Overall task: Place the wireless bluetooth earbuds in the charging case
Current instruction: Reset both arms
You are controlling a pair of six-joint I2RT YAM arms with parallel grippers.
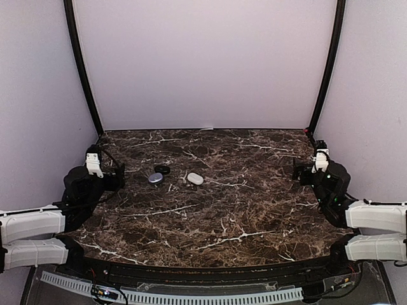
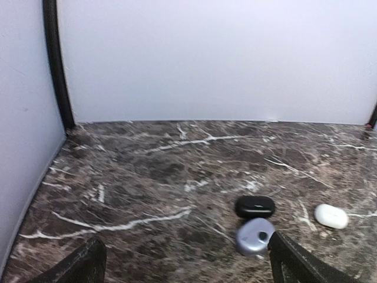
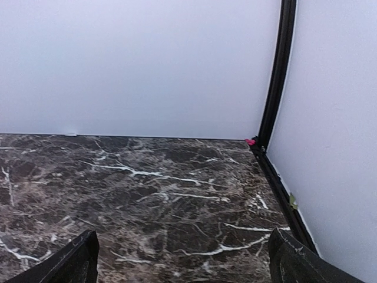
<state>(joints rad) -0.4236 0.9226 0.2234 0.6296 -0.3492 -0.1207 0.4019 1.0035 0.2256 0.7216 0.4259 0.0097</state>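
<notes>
Judging by both arms resting at the table's sides, the insertion is either not begun or already done. The left gripper (image 1: 114,176) and right gripper (image 1: 304,171) are spread wide, grasping nothing. Left of centre on the dark veined marble table (image 1: 248,219) lie a glossy black oval charging case (image 2: 254,206), a lavender oval case (image 2: 250,239) just beside it, and a white oval case (image 2: 331,216) nearby. All three are near the left gripper.

No loose wireless earbuds show. A dark spot (image 2: 262,236) on the lavender case may be a bud, but it is too small to tell. The next move calls for locating a bud and pinching it finely. The white case's long axis runs roughly across the table, and the lavender one slants.
</notes>
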